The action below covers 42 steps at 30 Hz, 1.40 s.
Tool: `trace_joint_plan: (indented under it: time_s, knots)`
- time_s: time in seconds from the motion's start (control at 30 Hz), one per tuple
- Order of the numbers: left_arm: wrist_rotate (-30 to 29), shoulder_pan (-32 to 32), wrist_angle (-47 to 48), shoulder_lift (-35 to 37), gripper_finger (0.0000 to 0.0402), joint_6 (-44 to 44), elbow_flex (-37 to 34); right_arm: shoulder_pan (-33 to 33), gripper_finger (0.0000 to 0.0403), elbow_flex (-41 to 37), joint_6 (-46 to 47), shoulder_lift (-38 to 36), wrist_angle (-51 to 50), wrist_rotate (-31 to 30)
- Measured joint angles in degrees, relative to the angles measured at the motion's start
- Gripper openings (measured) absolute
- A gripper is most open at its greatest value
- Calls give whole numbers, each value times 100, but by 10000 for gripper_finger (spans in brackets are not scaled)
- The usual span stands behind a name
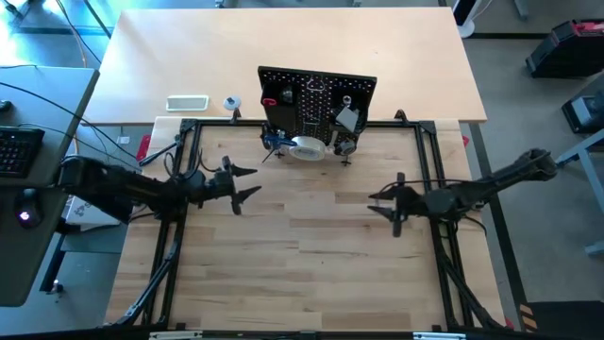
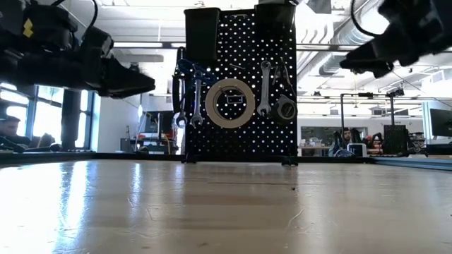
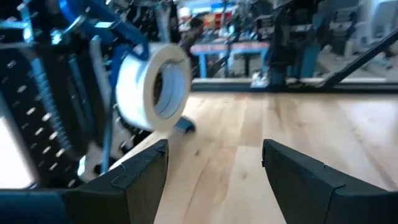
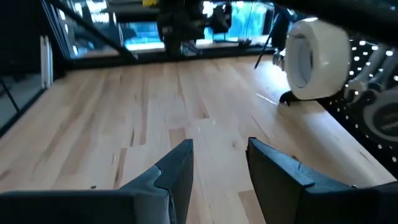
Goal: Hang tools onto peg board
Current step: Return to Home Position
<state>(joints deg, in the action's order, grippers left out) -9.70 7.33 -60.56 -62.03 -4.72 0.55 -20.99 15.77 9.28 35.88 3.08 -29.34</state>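
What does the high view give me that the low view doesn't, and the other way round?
Only high view: a white rectangular slab on the pale table behind the black perforated peg board. Only low view: the board's front face, where a silver wrench hangs beside the whitish tape roll, and people in the room behind. Both: the peg board, the tape roll, and the left gripper and right gripper, open and empty, off the wooden table.

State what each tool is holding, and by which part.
Nothing is held. The left tool and right tool are both open and empty, above the light wooden table, apart from the black perforated peg board.
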Motion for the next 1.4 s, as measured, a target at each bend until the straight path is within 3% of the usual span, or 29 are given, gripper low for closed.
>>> trace_joint_plan:
  time_s: [0.23,0.4,0.63,0.97,1.13,1.4]
  knots:
    - [-399,22,2128,1394,250,247,3,0,146,-998,-33,-1589,140,-60]
    - [-407,22,2545,2431,249,366,3,4,146,-1521,-105,-2477,104,-194]
    - [-458,22,3745,3926,234,410,6,51,146,-1519,-687,-2894,100,-72]
    - [-742,-199,5703,5807,221,773,5,211,146,-1519,-840,-2925,98,139]
    - [-930,-460,5767,6190,220,701,20,309,146,-1519,-970,-2925,98,150]
    - [-995,-877,5767,6027,220,575,20,496,146,-1519,-1229,-2925,89,347]
